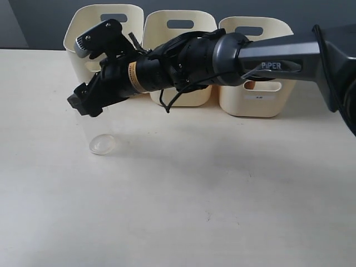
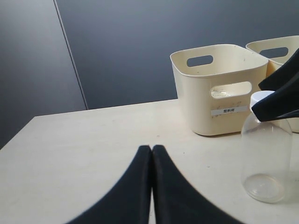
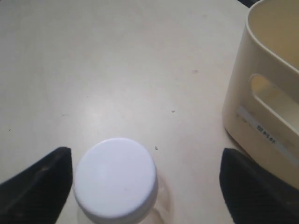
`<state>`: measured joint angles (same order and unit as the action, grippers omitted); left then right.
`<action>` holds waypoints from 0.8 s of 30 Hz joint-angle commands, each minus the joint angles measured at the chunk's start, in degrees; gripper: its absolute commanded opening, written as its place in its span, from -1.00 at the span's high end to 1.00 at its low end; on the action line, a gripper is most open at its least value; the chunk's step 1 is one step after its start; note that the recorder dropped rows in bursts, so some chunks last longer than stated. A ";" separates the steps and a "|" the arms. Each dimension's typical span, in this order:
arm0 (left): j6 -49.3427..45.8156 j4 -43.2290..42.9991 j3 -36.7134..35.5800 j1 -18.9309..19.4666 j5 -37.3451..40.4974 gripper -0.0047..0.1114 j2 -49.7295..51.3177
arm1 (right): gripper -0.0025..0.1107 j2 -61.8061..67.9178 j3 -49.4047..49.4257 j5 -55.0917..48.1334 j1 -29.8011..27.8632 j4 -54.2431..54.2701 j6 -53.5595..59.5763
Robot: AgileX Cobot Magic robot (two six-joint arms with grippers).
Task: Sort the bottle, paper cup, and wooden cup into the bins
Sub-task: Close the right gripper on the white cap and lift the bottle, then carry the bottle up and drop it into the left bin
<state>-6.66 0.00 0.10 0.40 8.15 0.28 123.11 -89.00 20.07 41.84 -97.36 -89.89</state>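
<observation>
The clear bottle point(image 1: 99, 136) stands upright on the table in front of the left bin point(image 1: 105, 28). Its white cap point(image 3: 114, 177) shows from above in the right wrist view. My right gripper point(image 1: 84, 72) has reached across to the left and hangs open over the bottle. Its two fingers point(image 3: 39, 184) stand wide on either side of the cap, which sits close to one of them. The left gripper point(image 2: 152, 148) is shut on nothing, high over the table, with the bottle point(image 2: 264, 154) off to its side. The paper cup is out of view, and part of the wooden cup shows through the right bin's cut-out.
Three cream bins stand in a row at the back: left, middle point(image 1: 181, 25) and right point(image 1: 250, 67). A brownish patch shows through the right bin's handle cut-out. The right arm point(image 1: 267, 55) stretches in front of the bins. A dark wall lies behind.
</observation>
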 commanded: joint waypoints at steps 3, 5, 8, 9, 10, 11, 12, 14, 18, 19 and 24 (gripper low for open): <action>0.08 0.00 -0.10 0.03 -0.41 0.92 -0.28 | -0.11 0.40 -0.44 1.68 0.09 -0.22 0.21; 0.08 0.00 -0.10 0.03 -0.41 0.92 -0.28 | 0.29 0.40 -0.44 2.74 0.09 -1.15 0.21; 0.08 0.00 -0.10 0.03 -0.41 0.92 -0.28 | 0.95 0.40 -0.44 3.19 0.19 -2.59 0.21; 0.08 0.00 -0.10 0.03 -0.41 0.92 -0.28 | 0.93 0.40 -0.44 3.23 0.19 -2.59 0.21; 0.08 0.00 -0.10 0.03 -0.41 0.92 -0.28 | 0.93 0.40 -0.44 3.23 0.29 -2.59 0.21; 0.08 0.00 -0.10 0.03 -0.30 0.92 -0.28 | 0.93 0.40 -0.44 3.72 0.41 -2.59 0.35; 0.08 0.00 -0.10 0.03 -0.29 0.92 -0.28 | 0.93 0.40 -0.44 4.13 0.41 -2.59 0.35; 0.08 0.00 -0.10 0.03 -0.41 0.92 -0.28 | 0.93 0.40 -0.44 5.02 0.41 -2.59 0.35; 0.08 0.00 -0.10 0.03 -0.41 0.92 -0.28 | 0.97 -0.53 -0.44 5.27 0.50 -2.59 2.91; 0.08 0.00 -0.10 0.03 -0.41 0.92 -0.28 | 0.97 -1.24 -0.44 5.15 0.50 -2.59 2.91; 0.08 0.00 -0.10 0.03 -0.41 0.92 -0.28 | 0.97 -7.25 -0.44 0.23 0.50 -2.59 5.42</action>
<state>-6.66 0.00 0.10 0.40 8.15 0.28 118.69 -89.15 22.99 42.41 -99.90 -86.18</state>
